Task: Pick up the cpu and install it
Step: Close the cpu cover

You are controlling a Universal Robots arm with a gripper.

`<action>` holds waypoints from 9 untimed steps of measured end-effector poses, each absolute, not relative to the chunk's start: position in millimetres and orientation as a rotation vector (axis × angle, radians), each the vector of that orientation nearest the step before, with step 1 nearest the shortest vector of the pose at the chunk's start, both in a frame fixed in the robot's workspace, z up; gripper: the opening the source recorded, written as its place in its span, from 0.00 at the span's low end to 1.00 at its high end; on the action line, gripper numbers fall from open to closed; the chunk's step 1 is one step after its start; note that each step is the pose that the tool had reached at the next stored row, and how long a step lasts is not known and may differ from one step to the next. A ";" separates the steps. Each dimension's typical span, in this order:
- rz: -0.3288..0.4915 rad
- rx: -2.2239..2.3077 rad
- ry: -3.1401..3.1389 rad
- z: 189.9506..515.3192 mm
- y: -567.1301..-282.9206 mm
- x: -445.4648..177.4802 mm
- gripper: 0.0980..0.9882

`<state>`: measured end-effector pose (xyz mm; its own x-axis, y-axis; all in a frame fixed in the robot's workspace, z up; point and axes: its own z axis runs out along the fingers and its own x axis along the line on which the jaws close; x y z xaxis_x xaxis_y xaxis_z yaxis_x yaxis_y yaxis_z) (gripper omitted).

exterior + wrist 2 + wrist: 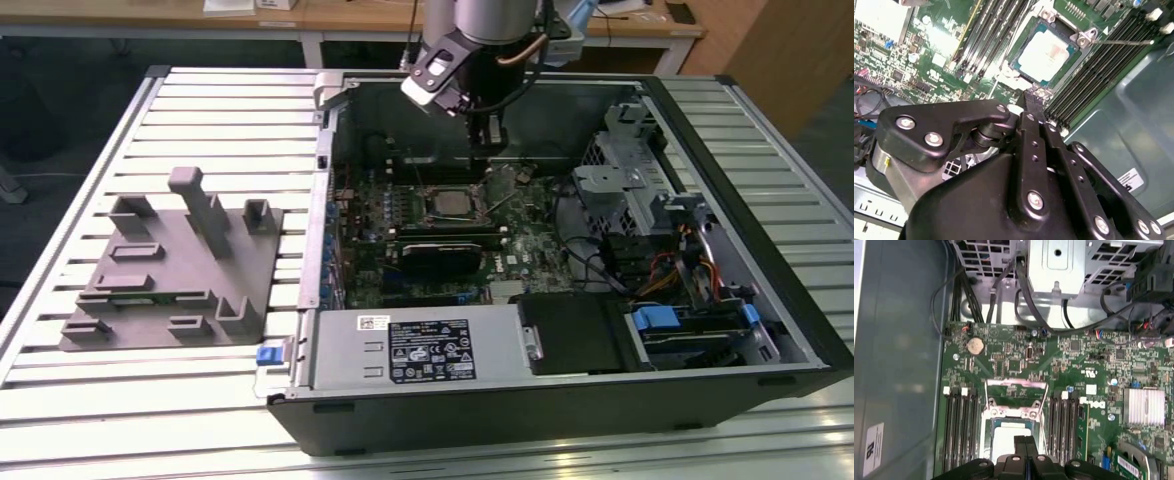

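Nearest the lens in both wrist views is the black gripper (1025,440), its two fingers (1030,150) pressed together with just a thin seam between them and nothing held. Just past the tips lies the cpu (1001,440), flat in the socket (1014,413) with its pale metal top facing up. I cannot tell whether the tips touch it.

The second wrist view looks along the fingers from an angle and shows the whole square of the cpu (1044,54) clear of the gripper (1031,102). In the first wrist view the fingers cross part of the chip.

Black memory slots (960,425) flank the socket on both sides. Farther along the green circuit board (1019,360), the first wrist view shows a coin battery (975,345), a finned metal block (1144,406) and, beyond the board's edge, a metal drive cage (1056,265) with black cables.

The exterior view takes in the wider scene. The gripper (489,150) hangs inside an open computer case (561,415), above the far side of the cpu (449,203). A grey box with a white label (414,345) sits in the near part of the case. The case lies on a slatted counter (200,400). A grey fixture (174,260) rests on the counter toward the exterior view's left, apart from the case. A wooden desk (347,20) stands behind.
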<state>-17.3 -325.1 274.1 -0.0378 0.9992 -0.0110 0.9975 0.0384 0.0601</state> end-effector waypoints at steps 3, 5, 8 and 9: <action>0.053 2.145 2.228 274.0 -326.3 -11.7 0.01; 0.052 2.145 2.229 273.6 -328.0 -8.6 0.01; 0.048 2.147 2.231 273.0 -328.2 0.7 0.01; 0.046 2.148 2.232 272.7 -328.2 3.9 0.01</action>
